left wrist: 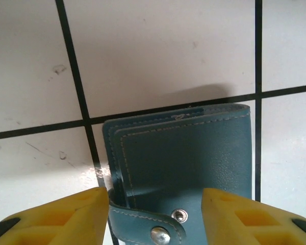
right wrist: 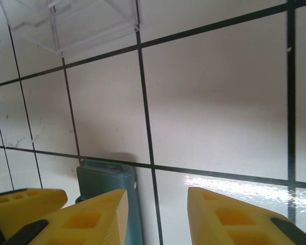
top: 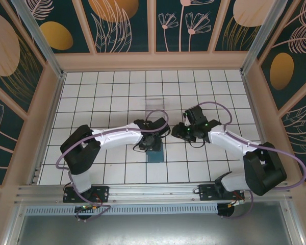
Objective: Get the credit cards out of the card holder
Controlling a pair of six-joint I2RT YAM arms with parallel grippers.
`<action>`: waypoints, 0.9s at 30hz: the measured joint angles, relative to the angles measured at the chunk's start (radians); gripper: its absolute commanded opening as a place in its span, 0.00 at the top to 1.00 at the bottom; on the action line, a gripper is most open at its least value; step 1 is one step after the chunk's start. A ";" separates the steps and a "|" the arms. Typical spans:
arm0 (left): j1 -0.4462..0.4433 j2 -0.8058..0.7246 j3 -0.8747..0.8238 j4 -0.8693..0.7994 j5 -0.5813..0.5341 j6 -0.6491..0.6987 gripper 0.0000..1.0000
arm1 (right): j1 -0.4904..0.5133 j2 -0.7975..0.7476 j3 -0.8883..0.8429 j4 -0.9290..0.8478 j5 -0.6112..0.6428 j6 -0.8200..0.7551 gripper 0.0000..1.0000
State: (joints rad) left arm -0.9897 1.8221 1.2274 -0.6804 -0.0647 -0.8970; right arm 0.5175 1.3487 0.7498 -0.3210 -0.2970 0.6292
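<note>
currently the left gripper (left wrist: pixel 154 198) is spread, straddling the folded card holder (left wrist: pixel 194 153) lying flat on the worktop (left wrist: pixel 158 51), snap tab (left wrist: pixel 153 230) nearest. the right gripper (right wrist: pixel 157 196) is spread and empty, the holder just to its left. it looks soft, light and prone to sliding: pin one half, lift the flap. the credit cards, presumably inside, should be stiff and slick

White links and black joints form the left arm (top: pixel 115 137) and right arm (top: pixel 229 142); a purple cable (top: pixel 214 103) loops beside each; claw fingers (left wrist: pixel 56 217) are yellow, seemingly moulded with hollows.
</note>
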 measured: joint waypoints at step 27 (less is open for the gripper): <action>-0.006 -0.023 -0.002 -0.058 -0.079 -0.014 0.90 | 0.017 0.002 -0.008 0.000 -0.010 0.002 0.63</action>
State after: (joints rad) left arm -0.9958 1.7988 1.2259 -0.7380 -0.1436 -0.9108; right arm 0.5346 1.3502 0.7418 -0.3210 -0.3073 0.6308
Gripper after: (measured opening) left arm 0.129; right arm 0.365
